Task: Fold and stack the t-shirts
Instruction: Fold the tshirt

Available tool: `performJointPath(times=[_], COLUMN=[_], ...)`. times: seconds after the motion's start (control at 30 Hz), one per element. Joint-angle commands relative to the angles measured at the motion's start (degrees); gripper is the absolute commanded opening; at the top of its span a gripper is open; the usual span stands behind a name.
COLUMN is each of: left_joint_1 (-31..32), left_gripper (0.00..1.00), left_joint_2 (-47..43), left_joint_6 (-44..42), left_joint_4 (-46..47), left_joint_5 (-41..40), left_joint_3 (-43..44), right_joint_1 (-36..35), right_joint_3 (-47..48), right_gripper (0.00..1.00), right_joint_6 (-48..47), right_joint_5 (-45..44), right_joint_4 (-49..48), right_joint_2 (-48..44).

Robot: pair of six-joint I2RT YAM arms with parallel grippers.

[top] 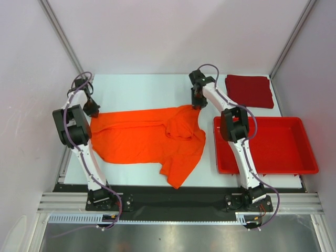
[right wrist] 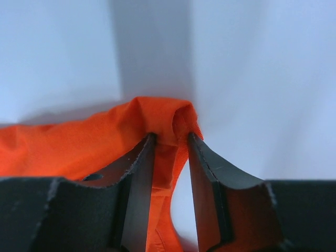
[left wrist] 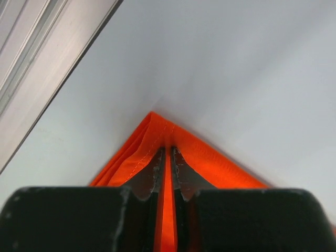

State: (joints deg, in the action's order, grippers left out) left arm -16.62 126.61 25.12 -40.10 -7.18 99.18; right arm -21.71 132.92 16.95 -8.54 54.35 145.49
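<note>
Orange shirt (top: 142,139) is lying mid-counter. Left gripper (left wrist: 168,150) is pinching its left corner, right gripper (right wrist: 171,135) opening at its far edge.

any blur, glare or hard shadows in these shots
Top external: even, soft light, sharp throughout, no glare on the orange t-shirt. Left wrist: the left gripper is dark and slightly soft near the lens, the shirt hem crisp. Right wrist: a broad soft shadow band falls behind the cloth loose between the right gripper's open fingers.

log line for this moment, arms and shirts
left gripper shut on orange shirt corner | right gripper opening at orange shirt | dark red shirt folded, far right corner
</note>
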Motion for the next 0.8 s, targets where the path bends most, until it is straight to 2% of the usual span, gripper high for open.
performJointPath(times=[0.0, 0.23, 0.33, 0.43, 0.47, 0.53, 0.57, 0.67, 0.7, 0.77], left_joint_1=[0.1, -0.6, -1.0, -1.0, -0.8, -0.9, -1.0, -0.9, -0.8, -0.9], left_gripper=[0.11, 0.12, 0.15, 0.26, 0.29, 0.37, 0.44, 0.54, 0.63, 0.71], left_joint_2=[5.4, 16.6, 19.0, 16.8, 15.7, 11.1, 9.2, 2.4, 0.9, -3.7], left_joint_6=[-2.5, -3.5, -2.8, -1.8, -1.4, -1.0, -0.4, 0.3, 0.4, 0.2], left_joint_4=[0.0, -5.2, -4.6, -2.4, -1.6, 0.9, 1.5, 2.9, 3.2, 2.7], left_joint_5=[2.3, 3.7, 5.2, 5.9, 6.2, 6.4, 6.0, 4.7, 4.4, 2.7], left_joint_3=[5.4, 26.9, 30.8, 29.5, 28.6, 24.3, 22.7, 17.3, 16.0, 12.5], right_joint_1=[0.4, 2.6, 3.3, 4.0, 4.1, 4.0, 4.1, 4.0, 4.0, 3.7], right_joint_3=[4.8, 9.9, 12.4, 15.1, 15.6, 16.4, 16.9, 16.9, 16.8, 16.4], right_gripper=[0.38, 0.40, 0.42, 0.43, 0.50, 0.56, 0.65, 0.76, 0.78, 0.81], right_joint_6=[0.8, -3.1, -5.6, -5.8, -5.9, -5.8, -5.4, -3.9, -3.8, -3.9], right_joint_5=[-5.2, -5.4, -3.3, -0.6, -0.3, 0.3, 0.4, 0.9, 1.1, 1.9], right_joint_4=[0.1, -6.2, -9.0, -11.0, -11.7, -13.0, -13.2, -12.9, -12.2, -9.5], right_joint_2=[5.5, 7.4, 7.6, 7.3, 6.7, 4.4, 3.2, -2.4, -4.1, -8.6])
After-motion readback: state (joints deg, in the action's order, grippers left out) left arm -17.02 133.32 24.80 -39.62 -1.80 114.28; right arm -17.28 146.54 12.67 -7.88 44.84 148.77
